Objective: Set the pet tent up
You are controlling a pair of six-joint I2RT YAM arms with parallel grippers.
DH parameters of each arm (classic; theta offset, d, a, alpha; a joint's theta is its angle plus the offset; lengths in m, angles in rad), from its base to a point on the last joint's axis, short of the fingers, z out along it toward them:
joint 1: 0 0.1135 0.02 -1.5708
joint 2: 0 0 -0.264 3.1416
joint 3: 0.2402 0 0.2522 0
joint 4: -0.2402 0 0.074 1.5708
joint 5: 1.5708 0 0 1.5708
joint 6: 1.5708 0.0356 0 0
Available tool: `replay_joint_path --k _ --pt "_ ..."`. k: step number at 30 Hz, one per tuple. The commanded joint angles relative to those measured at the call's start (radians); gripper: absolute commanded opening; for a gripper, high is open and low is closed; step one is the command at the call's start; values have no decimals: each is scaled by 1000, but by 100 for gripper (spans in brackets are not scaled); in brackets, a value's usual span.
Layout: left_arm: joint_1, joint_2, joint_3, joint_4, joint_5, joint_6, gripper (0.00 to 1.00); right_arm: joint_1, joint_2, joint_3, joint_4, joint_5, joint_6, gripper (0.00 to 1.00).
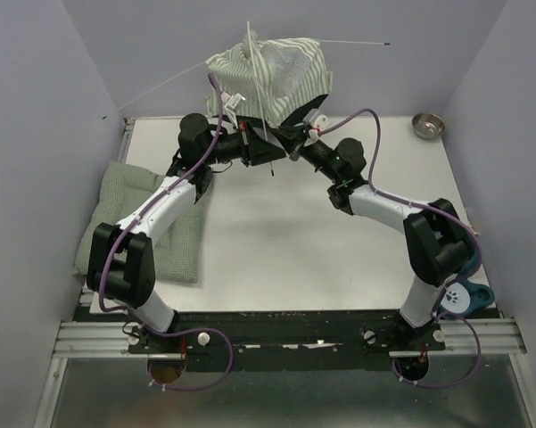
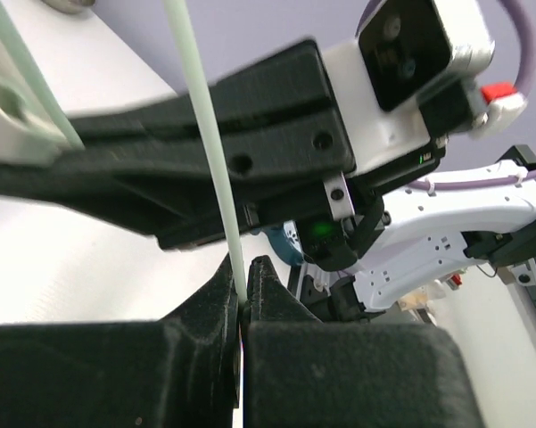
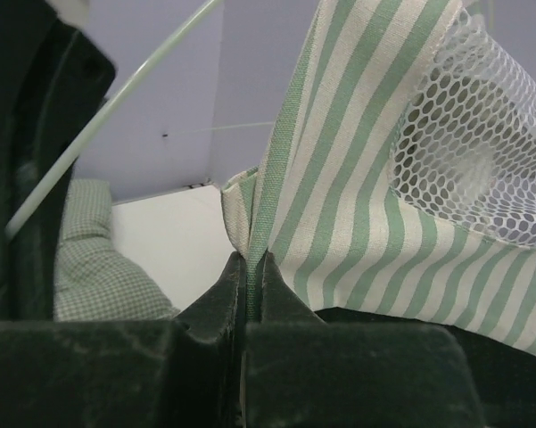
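The pet tent [image 1: 272, 76], green-and-white striped with mesh panels, hangs bunched and lifted at the back of the white table, thin whitish poles [image 1: 165, 85] sticking out left, up and right. My left gripper [image 1: 266, 147] is shut on one whitish pole [image 2: 210, 160], pinched between its black fingers [image 2: 223, 299] in the left wrist view. My right gripper [image 1: 290, 145] is shut on a green fabric edge [image 3: 272, 178] of the tent; its striped cloth and mesh [image 3: 482, 152] fill the right wrist view. The two grippers sit close together under the tent.
A flat green checked cushion [image 1: 116, 209] lies at the table's left edge, partly under my left arm, and shows in the right wrist view [image 3: 94, 259]. A small metal bowl [image 1: 427, 125] stands at the back right. Grey walls enclose the table.
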Motion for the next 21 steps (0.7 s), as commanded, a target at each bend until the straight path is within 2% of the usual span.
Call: replay_joint_path --k 1,16,21 --pt "39 24 84 64 -106 9 0 5 -66 -119 -36 -123 80 1" --pt "41 77 148 231 -171 -189 0 -1 -175 -239 -176 -248 186 1" --pt "41 84 186 239 -210 -203 0 -3 -188 -267 -182 -273 192 1"
